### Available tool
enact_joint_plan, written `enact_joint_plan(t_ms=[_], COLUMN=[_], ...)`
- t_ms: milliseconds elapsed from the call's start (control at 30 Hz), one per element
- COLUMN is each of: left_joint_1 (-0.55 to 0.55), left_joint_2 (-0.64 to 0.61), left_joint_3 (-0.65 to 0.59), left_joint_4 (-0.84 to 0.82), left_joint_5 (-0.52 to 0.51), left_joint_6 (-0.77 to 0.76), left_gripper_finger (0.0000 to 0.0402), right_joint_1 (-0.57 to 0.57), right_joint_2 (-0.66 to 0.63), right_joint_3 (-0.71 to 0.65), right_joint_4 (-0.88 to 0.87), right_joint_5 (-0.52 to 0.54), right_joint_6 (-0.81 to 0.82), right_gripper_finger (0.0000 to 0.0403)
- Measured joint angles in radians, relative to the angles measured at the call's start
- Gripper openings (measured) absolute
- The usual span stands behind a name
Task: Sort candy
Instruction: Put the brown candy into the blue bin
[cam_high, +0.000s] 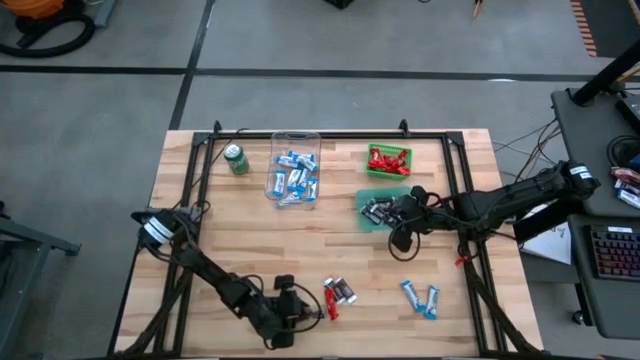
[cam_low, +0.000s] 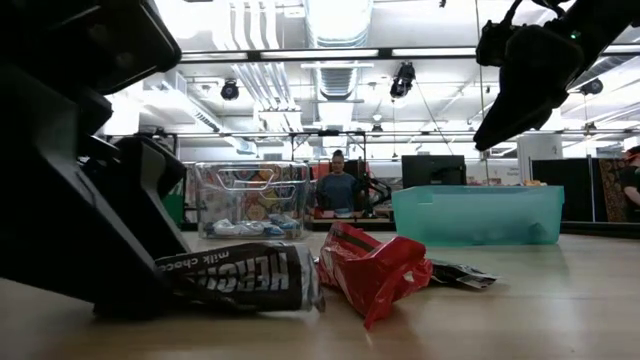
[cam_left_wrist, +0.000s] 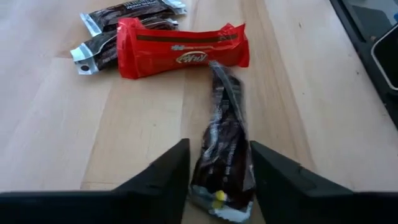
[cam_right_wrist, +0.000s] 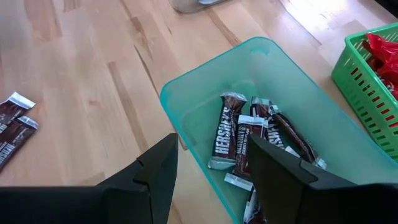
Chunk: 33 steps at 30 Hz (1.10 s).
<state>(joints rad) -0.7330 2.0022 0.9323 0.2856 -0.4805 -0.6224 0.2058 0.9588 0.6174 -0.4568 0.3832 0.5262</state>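
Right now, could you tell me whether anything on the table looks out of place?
Yes: a small green soda can stands among the candy containers, beside the clear plastic bin of blue-and-white bars. It is the only non-candy item there.

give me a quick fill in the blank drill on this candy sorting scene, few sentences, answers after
1. The dark bar between the left end effector fingers touches a ____ wrapped bar.
2. The right end effector hovers over the ____ bin holding dark bars.
3. The red candies sit in a ____ basket.
4. The clear container holds ____-and-white bars.

Missing words: red; teal; green; blue
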Motion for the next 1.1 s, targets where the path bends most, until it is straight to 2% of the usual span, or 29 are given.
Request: enact_joint_plan(t_ms=[200, 333, 600, 767, 1000, 1100], left_joint_1=[0.001, -0.001, 0.001, 0.005, 0.033, 0.06], left_joint_2=[-0.008, -0.028, -0.11, -0.179, -0.259, -0.269], left_joint_3=[-0.002, -0.003, -0.01, -0.008, -0.006, 0.003], left_joint_4=[-0.034, -0.065, -0.159, -0.19, -0.169, -0.11], left_joint_5=[0.002, 0.001, -0.057, -0.182, -0.414, -0.453], left_joint_6=[-0.012, -0.006, 0.086, 0.172, 0.332, 0.418], left_gripper_finger=[0.0059, 0.0029, 0.0024, 0.0024, 0.0023, 0.0023], right_joint_1=[0.021, 0.052, 0.113, 0.133, 0.135, 0.137], right_joint_2=[0.0, 0.0, 0.0, 0.0, 0.049, 0.106], right_joint_3=[0.0, -0.019, -0.093, -0.143, -0.157, -0.157], right_joint_4=[0.004, 0.057, 0.255, 0.392, 0.562, 0.696], right_joint_5=[0.001, 0.003, 0.007, 0.009, 0.01, 0.009], right_joint_6=[0.012, 0.021, -0.008, -0.04, -0.127, -0.203], right_gripper_finger=[0.0178, 0.0178, 0.0178, 0.0178, 0.0178, 0.0178])
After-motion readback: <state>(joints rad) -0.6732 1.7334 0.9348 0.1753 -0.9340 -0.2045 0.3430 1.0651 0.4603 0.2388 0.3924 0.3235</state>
